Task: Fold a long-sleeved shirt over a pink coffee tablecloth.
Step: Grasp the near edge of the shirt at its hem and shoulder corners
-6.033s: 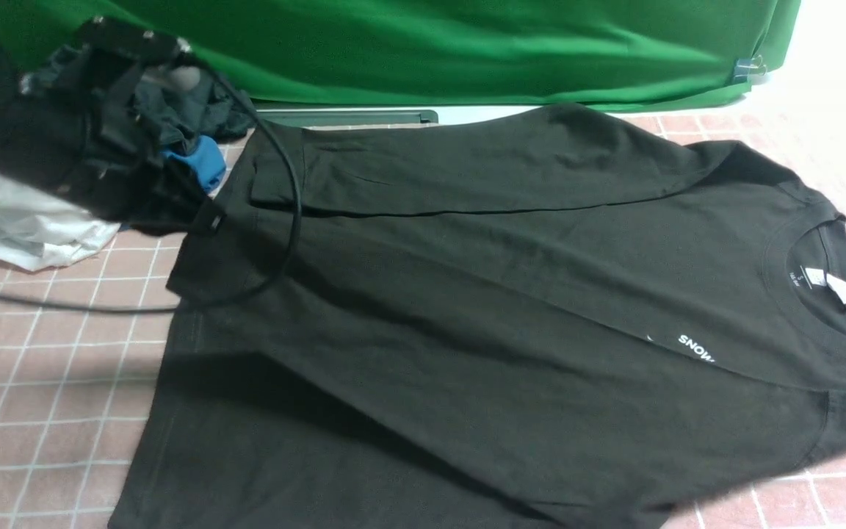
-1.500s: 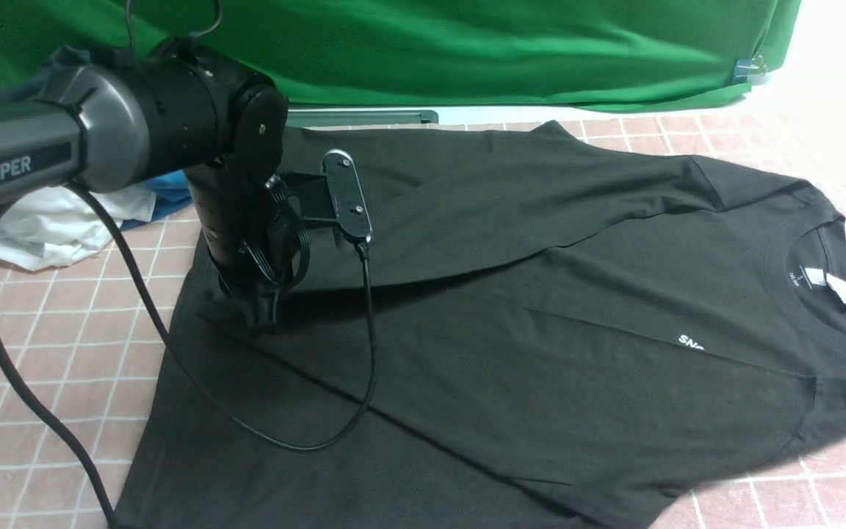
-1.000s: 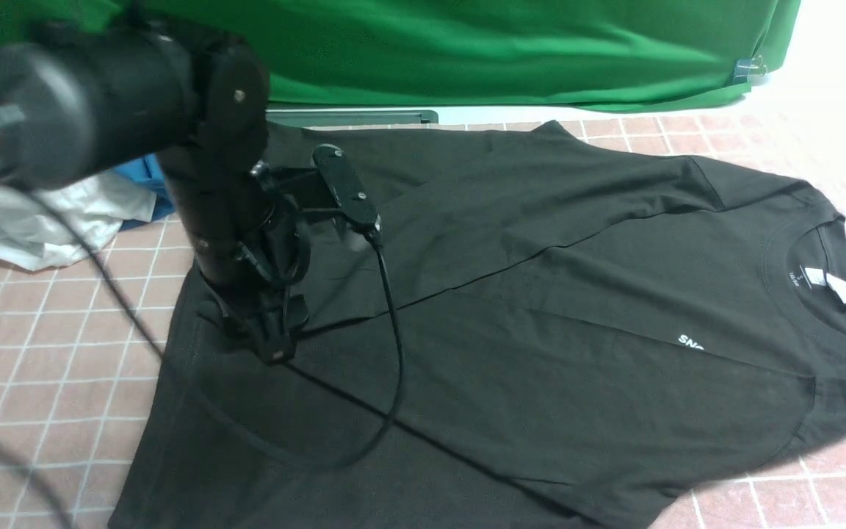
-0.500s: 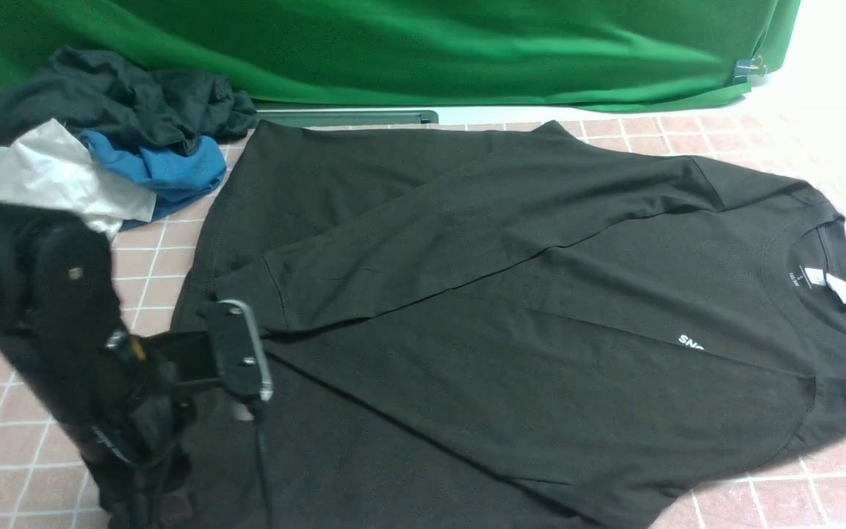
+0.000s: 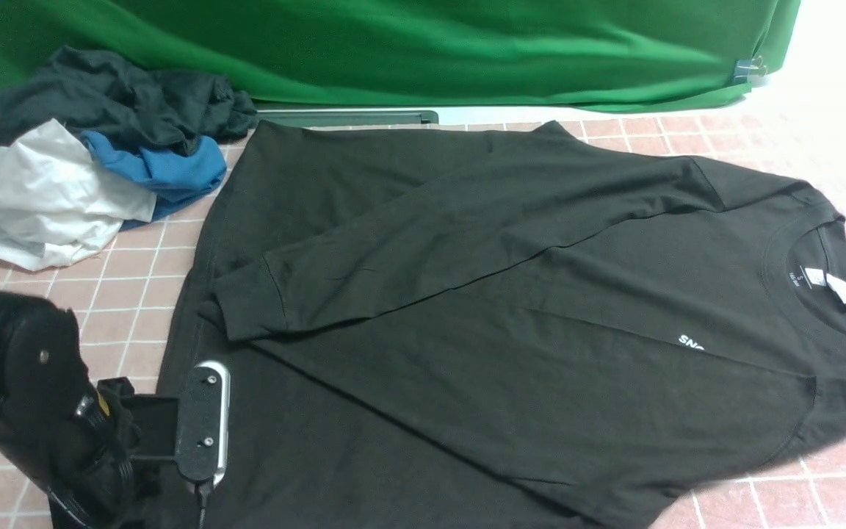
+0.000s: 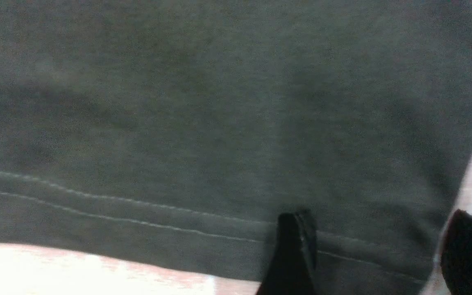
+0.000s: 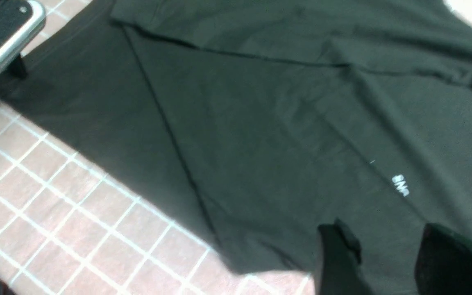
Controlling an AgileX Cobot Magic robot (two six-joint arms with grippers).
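Jaws, left and right: parted, gripping nothing; left over the near hem corner of the long-sleeved shirt (image 5: pixel 511 308), right beside its collar. Shirt flat on the pink coffee tablecloth (image 5: pixel 48 294), far sleeve folded across the body. Heap of garments (image 5: pixel 100 147) near the far hem corner; left arm's camera mount (image 5: pixel 203 419) masking part of the hem edge.

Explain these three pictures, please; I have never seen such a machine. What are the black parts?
It is a robot with two arms, each ending in a two-fingered gripper. The wide picture looks forward from between the arms; the other two come from wrist cameras. A black long-sleeved shirt lies on the pink checked tablecloth, one sleeve folded across it; other garments are heaped beside it. The left gripper, over the hem, and the right gripper are open, holding nothing.
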